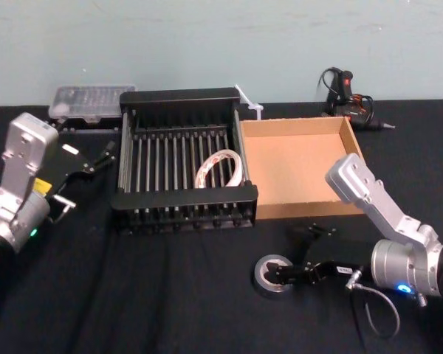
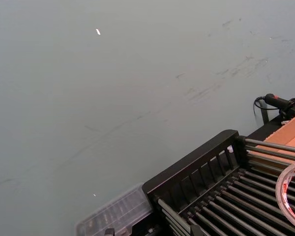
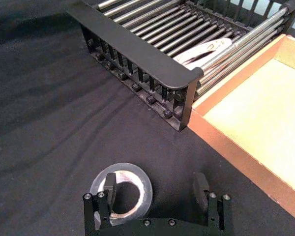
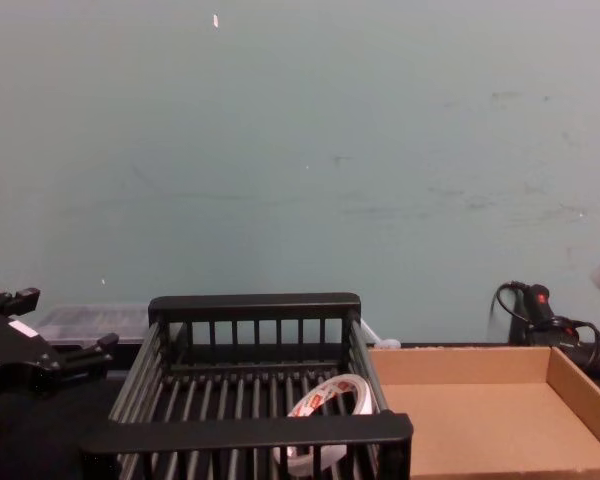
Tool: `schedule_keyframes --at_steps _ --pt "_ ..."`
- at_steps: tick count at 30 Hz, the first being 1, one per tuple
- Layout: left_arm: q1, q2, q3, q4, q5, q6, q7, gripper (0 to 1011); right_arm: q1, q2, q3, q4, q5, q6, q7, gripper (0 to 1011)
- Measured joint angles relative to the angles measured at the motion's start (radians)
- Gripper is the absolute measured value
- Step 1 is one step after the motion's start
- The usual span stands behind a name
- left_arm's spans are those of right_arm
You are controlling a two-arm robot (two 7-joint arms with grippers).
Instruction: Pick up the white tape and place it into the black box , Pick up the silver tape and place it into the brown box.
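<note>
With the right gripper (image 3: 155, 191) spread wide, one finger over the hollow of the silver tape (image 3: 132, 172) on the cloth (image 3: 49, 123) before the brown box (image 3: 226, 142), only one wall might be pinched, and the roll tipped or dropped. The left gripper (image 1: 86, 175) is held open beside the black box (image 1: 184, 198), where the white tape (image 1: 220, 168) lies. Counted: two tapes, three boxes, two grippers.

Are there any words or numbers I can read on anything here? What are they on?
Nothing here can be read.
The red-orange marks on the white tape in the black box: too blurred to read.
A white sticker on the left hand: too small to read.
The silver tape at the right hand: no print to see.
</note>
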Motion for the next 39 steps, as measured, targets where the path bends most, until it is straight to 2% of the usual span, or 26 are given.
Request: schedule_keyframes --at_steps 39 --pt "0.0 0.0 0.0 0.0 0.0 0.0 0.0 1001 0.012 -0.032 -0.009 0.045 -0.037 0.016 0.009 1000"
